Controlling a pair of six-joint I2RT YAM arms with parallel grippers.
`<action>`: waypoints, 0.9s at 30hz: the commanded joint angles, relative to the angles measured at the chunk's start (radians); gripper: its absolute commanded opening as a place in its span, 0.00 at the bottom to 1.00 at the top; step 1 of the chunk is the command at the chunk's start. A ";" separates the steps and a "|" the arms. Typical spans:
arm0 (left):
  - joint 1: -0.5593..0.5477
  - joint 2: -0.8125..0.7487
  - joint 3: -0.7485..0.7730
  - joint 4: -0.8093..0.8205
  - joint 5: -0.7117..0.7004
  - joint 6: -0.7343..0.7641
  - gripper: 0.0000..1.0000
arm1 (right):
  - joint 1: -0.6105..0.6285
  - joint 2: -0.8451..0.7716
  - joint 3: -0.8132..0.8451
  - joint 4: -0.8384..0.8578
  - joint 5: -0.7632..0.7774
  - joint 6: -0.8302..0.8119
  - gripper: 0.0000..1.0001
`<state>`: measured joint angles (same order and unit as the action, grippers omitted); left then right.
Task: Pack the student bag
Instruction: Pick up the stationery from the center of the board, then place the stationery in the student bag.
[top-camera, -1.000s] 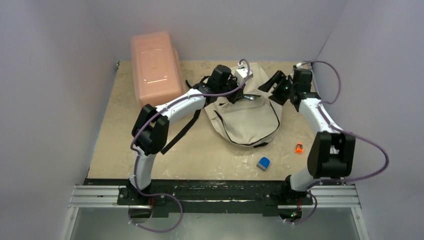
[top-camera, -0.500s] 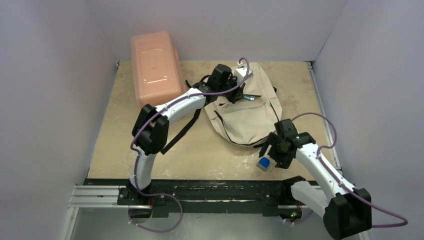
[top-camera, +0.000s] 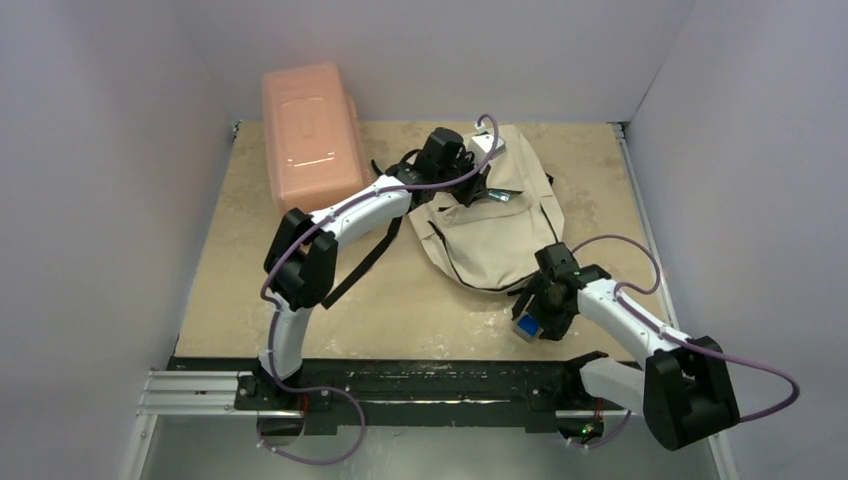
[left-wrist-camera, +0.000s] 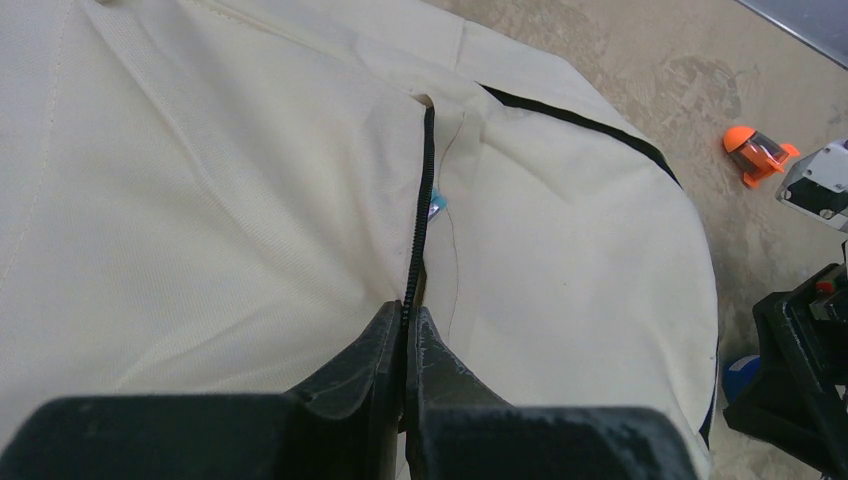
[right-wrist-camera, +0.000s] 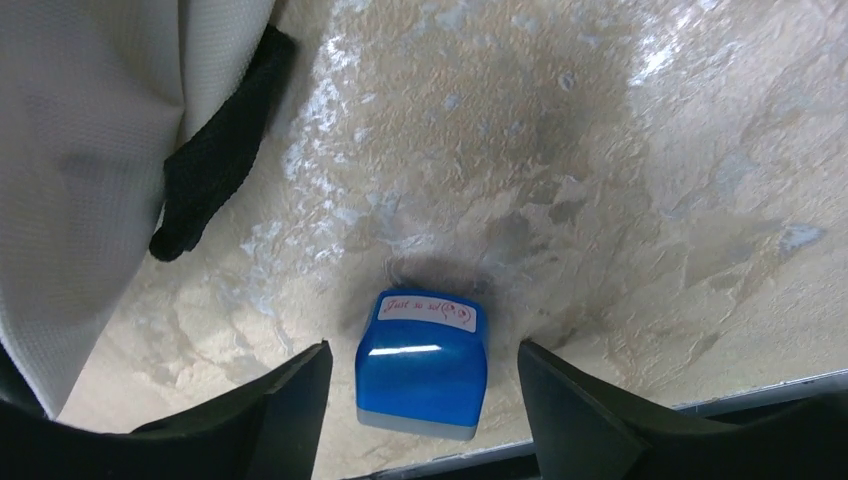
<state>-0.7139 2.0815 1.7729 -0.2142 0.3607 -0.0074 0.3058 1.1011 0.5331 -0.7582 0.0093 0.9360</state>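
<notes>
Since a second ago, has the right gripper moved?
Yes. The right gripper swung from the far end of the student bag to its near edge, now open astride the blue block.

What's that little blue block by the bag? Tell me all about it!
The blue block is small, shiny and plastic-looking, with rounded edges, a paler base and a white label with red writing. It sits flat on the table near the front edge, close to the bag. The right hand is open around it, one finger on each side, without touching it.
</notes>
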 joint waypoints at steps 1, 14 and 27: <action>-0.020 -0.014 0.042 -0.029 0.090 -0.036 0.00 | 0.027 0.021 -0.012 0.028 0.044 0.064 0.68; -0.019 -0.018 0.052 -0.067 0.089 -0.041 0.00 | 0.032 -0.153 0.200 -0.090 0.019 -0.045 0.22; -0.019 -0.041 0.030 -0.039 0.113 -0.129 0.00 | -0.085 0.346 0.552 0.528 -0.113 -0.202 0.21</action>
<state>-0.7139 2.0815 1.7916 -0.2565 0.3790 -0.0689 0.2626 1.3369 1.0668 -0.5007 -0.0284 0.7849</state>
